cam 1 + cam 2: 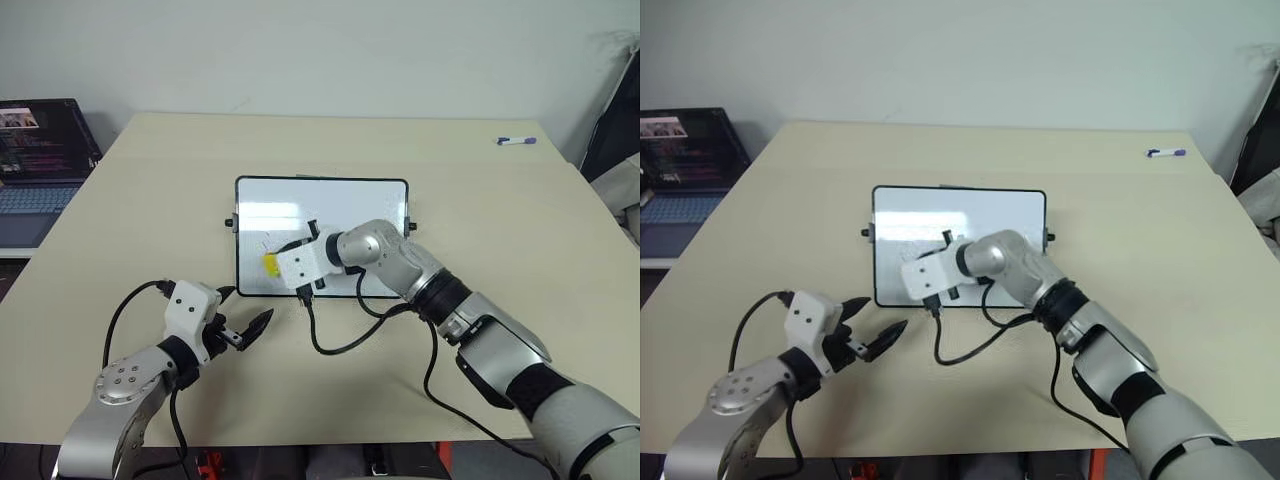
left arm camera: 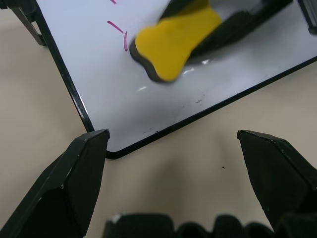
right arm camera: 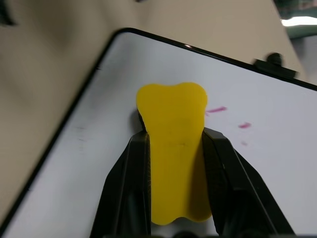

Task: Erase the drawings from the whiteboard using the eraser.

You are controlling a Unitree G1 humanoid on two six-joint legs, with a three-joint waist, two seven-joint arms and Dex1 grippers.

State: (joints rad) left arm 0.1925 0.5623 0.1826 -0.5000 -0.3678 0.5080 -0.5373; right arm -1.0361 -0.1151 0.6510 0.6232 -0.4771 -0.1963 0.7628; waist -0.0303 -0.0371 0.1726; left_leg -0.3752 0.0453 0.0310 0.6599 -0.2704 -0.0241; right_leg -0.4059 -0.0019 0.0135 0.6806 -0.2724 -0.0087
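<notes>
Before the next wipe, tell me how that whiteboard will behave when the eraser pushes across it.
The whiteboard lies flat and unclamped on the smooth table, so it may slide. The left gripper hovers open beside its near corner, not steadying it. Its thin frame suggests it is light; the eraser could shift it.

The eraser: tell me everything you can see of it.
The eraser is a small yellow block with rounded, waisted ends and a dark underside, foam-like by its look. The right gripper is shut on its sides. It sits over the whiteboard, near the board's left end, beside pink-purple strokes. Contact with the surface is likely but unclear.
</notes>
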